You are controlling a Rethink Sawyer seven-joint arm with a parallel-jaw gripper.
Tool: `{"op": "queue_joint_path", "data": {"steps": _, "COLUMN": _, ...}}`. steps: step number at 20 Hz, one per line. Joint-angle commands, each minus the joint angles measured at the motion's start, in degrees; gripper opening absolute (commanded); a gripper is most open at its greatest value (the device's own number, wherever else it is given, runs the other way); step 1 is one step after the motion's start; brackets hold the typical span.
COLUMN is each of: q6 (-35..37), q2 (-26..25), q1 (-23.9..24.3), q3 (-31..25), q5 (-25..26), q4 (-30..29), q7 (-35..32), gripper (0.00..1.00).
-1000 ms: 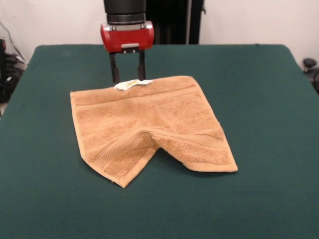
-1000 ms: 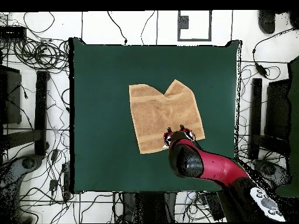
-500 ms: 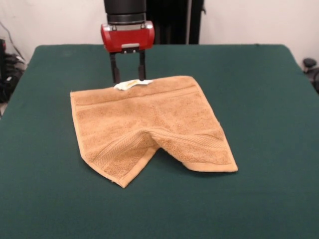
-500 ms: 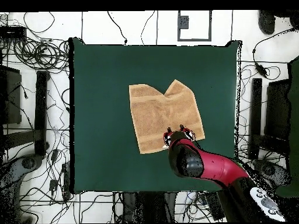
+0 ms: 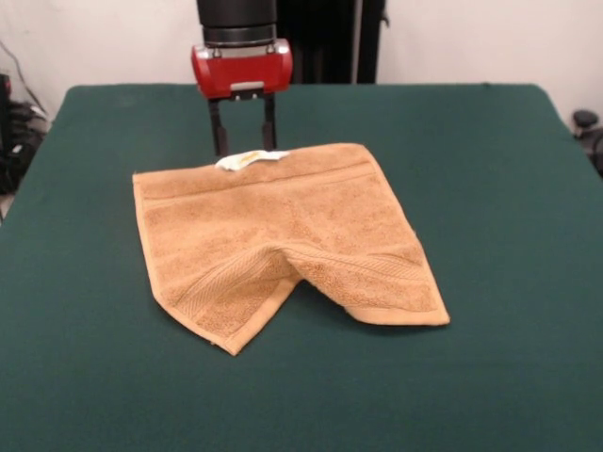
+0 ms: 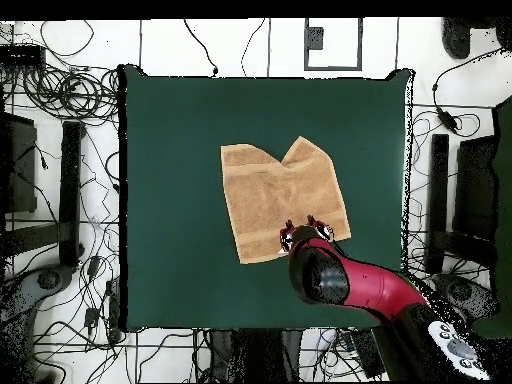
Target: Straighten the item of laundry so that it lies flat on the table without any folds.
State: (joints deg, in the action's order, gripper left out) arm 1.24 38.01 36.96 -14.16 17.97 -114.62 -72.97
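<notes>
Where the green table (image 5: 490, 377) lies barest, on the side farthest from the hand, the tan-orange towel (image 5: 273, 240) ends in two loose corners with a raised fold pinched between them, so that edge reads as a notch rather than a straight line. Closer to the hand the cloth lies flat, crossed by a woven band, with a small white tag (image 5: 247, 159) at its rim. Just beyond that tag stands the hand (image 5: 244, 143), its two dark fingers (image 5: 218, 129) parted, tips at the towel's edge, gripping nothing.
</notes>
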Motion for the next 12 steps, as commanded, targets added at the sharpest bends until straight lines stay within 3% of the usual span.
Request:
{"op": "queue_joint_path", "data": {"steps": 1, "q6": 7.15, "q2": -2.12, "q1": -0.83, "q3": -6.84, "q5": -2.43, "q4": 2.56, "q7": -7.48, "gripper": 1.00}}
{"op": "queue_joint_path", "data": {"steps": 7, "q6": 6.36, "q2": -2.75, "q1": -0.70, "q3": -6.56, "q5": -1.86, "q4": 2.99, "q7": -7.34, "gripper": 1.00}}
{"op": "queue_joint_path", "data": {"steps": 12, "q6": 10.43, "q2": 0.29, "q1": 0.56, "q3": -7.57, "q5": -2.67, "q4": 2.72, "q7": -5.86, "gripper": 1.00}}
